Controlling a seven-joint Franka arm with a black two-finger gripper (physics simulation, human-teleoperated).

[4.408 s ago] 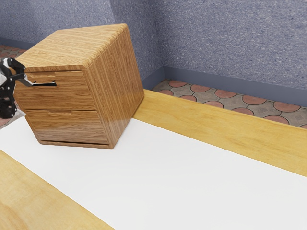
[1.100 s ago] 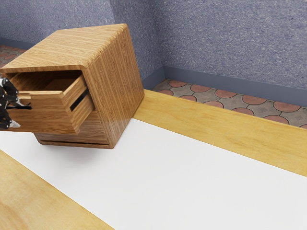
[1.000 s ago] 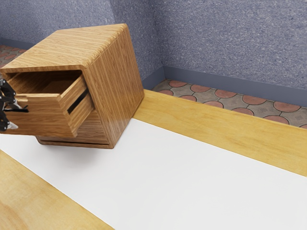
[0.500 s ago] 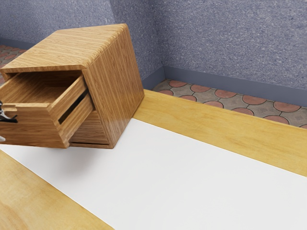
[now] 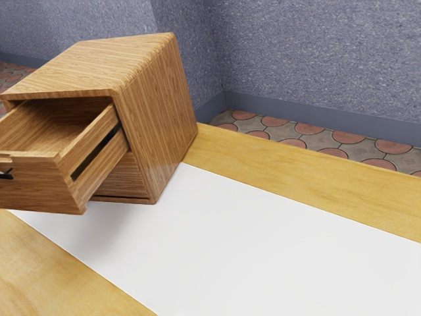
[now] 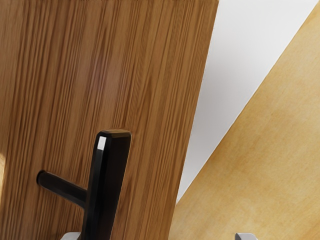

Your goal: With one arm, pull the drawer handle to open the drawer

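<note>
While the drawer (image 5: 39, 187) stands well out of the cabinet (image 5: 148, 99), its black handle (image 6: 107, 185) sits just under the gripper, bar along the drawer front; grip cannot be told, so pull straight away from the cabinet

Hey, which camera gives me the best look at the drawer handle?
The wrist view: the drawer handle is close and large there, a black bar on a post standing off the drawer front. The exterior view catches a thin black sliver of it at its left edge, on the front of the pulled-out drawer.
</note>
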